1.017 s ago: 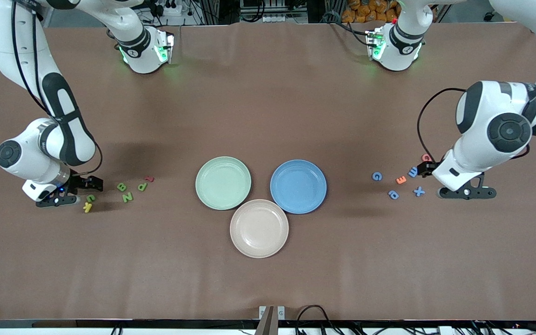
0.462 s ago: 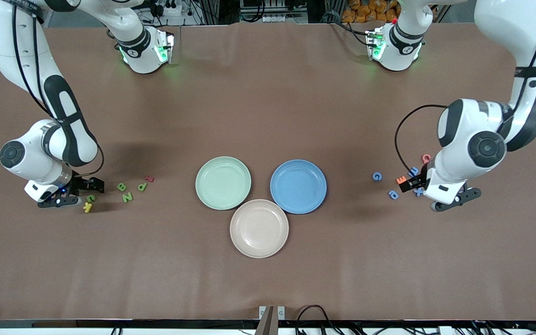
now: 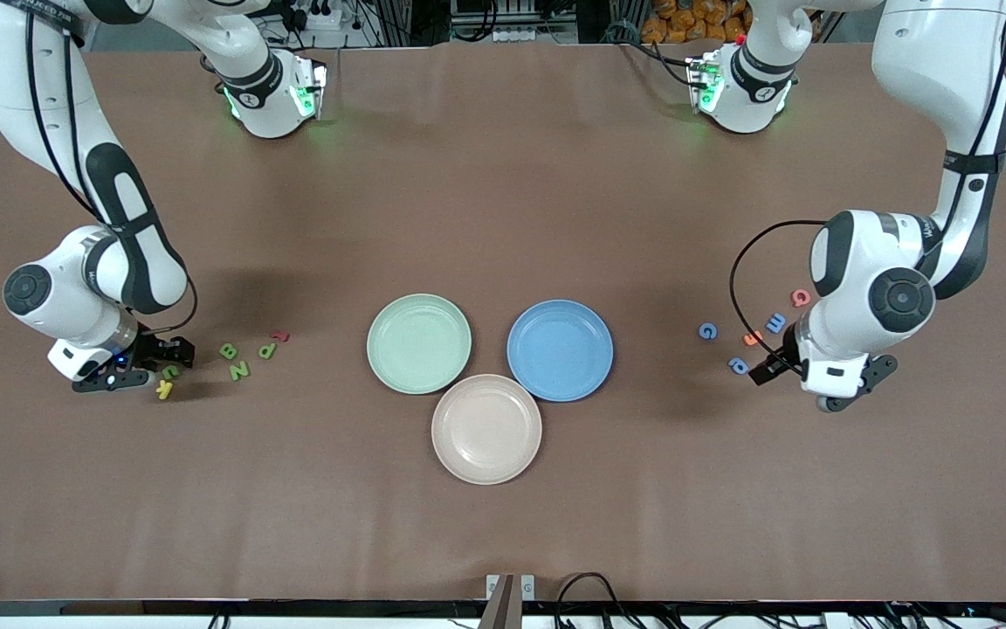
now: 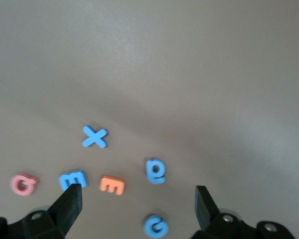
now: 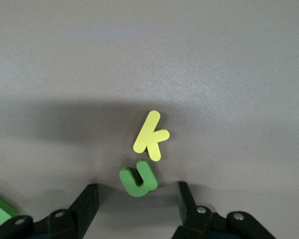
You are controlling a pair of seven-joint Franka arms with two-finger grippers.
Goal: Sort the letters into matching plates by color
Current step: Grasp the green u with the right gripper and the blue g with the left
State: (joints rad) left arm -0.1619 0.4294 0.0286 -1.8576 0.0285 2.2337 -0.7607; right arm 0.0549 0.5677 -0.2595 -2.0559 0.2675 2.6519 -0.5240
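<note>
Desk (image 3: 503, 218): green plate (image 3: 419, 343) and blue plate (image 3: 560, 349) sit side by side mid-desk, both without letters. Right tool (image 3: 158, 360) low at the right arm's end, jaws apart, straddling the green U (image 5: 138, 179); U lies between the fingers, not yet pinched; yellow k (image 5: 150, 136) just beside it. Left tool (image 4: 137, 209) released, hovering over the blue group; blue g (image 4: 155, 171) and blue G (image 4: 156, 226) lie nearest its gap.

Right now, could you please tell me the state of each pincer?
Left pincer: open, holding nothing, above the blue letters.
Right pincer: open around the green u, not gripping it.
</note>
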